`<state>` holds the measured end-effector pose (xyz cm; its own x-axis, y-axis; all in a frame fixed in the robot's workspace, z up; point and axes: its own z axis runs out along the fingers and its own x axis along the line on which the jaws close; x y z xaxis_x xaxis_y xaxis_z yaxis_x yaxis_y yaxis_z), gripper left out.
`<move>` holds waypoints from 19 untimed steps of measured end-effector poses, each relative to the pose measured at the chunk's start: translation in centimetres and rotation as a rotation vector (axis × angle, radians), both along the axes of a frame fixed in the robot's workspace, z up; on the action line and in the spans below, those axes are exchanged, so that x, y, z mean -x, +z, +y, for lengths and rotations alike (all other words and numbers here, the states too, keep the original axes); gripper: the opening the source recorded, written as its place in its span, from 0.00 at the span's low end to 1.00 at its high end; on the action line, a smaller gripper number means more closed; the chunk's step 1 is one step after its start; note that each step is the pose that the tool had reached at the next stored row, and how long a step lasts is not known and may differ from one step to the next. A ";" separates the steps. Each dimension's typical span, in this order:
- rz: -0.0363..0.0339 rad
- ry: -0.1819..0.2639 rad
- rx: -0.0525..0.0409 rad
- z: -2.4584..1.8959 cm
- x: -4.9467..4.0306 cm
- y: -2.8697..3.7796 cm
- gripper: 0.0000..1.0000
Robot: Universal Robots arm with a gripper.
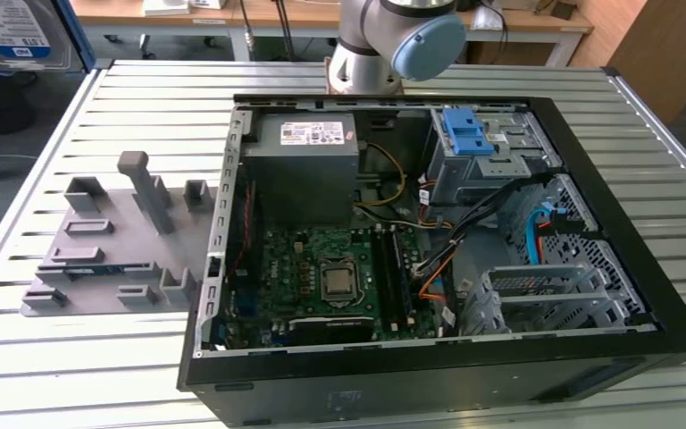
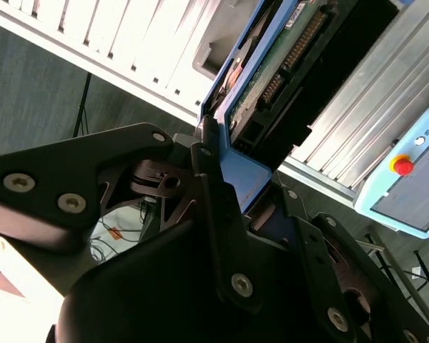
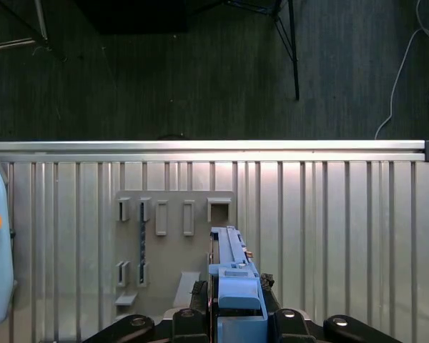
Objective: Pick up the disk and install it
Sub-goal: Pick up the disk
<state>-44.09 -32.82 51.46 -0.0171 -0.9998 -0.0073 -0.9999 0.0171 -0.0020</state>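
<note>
First wrist view has the pincer point(image 3: 234, 304) closed on the disk point(image 3: 227, 250), gripping it edge-on by its blue frame, up in the air. Farther off, a gray slotted holder point(image 3: 173, 246) lies on the ribbed metal tabletop point(image 3: 343, 214); beyond its edge is dark floor point(image 3: 200, 71).

Blue-framed disk point(image 3: 235, 286), black fingers point(image 2: 214, 214), silver ribbed tabletop point(image 1: 81, 375), grey rack point(image 1: 117, 241), black computer case point(image 1: 439, 368) with a green circuit board point(image 1: 307, 268).
</note>
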 end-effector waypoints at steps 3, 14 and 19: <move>0.0003 0.000 0.0001 0.00 0.00 0.07 0.37; -0.0003 0.000 0.0000 0.00 0.01 0.33 0.37; -0.0004 0.000 0.0001 0.00 0.01 0.43 0.37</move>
<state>-44.10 -32.82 51.89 -0.0171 -0.9998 -0.0072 -0.9999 0.0171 -0.0023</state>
